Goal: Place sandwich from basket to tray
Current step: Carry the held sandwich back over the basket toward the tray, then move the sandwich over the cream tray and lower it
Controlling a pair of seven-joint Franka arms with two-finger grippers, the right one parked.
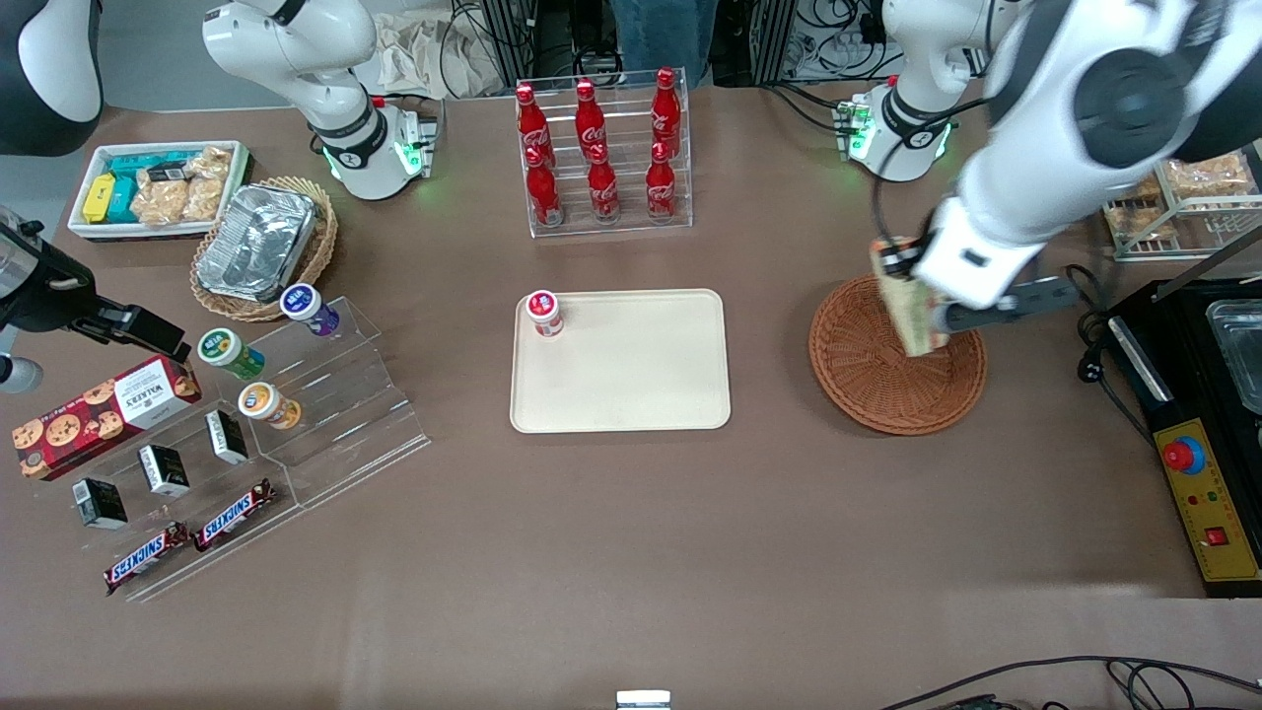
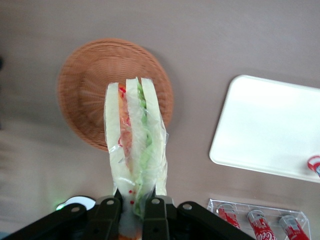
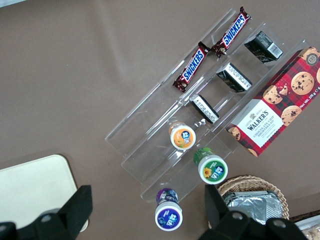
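Observation:
My left gripper (image 1: 922,296) is shut on the sandwich (image 1: 907,308), a plastic-wrapped wedge of pale bread with orange-red and green filling. It holds the wedge in the air above the round reddish-brown wicker basket (image 1: 868,380), which looks empty. In the left wrist view the sandwich (image 2: 134,140) sticks out from between the black fingers (image 2: 156,212), with the basket (image 2: 87,80) below it. The cream tray (image 1: 631,380) lies flat in the middle of the table, toward the parked arm from the basket, and shows in the left wrist view as the tray (image 2: 265,125).
A small red-capped cup (image 1: 543,313) stands on one tray corner. A clear rack of red cola bottles (image 1: 601,158) stands farther from the front camera than the tray. A black machine (image 1: 1198,414) sits at the working arm's end. Snack displays (image 1: 246,434) lie toward the parked arm's end.

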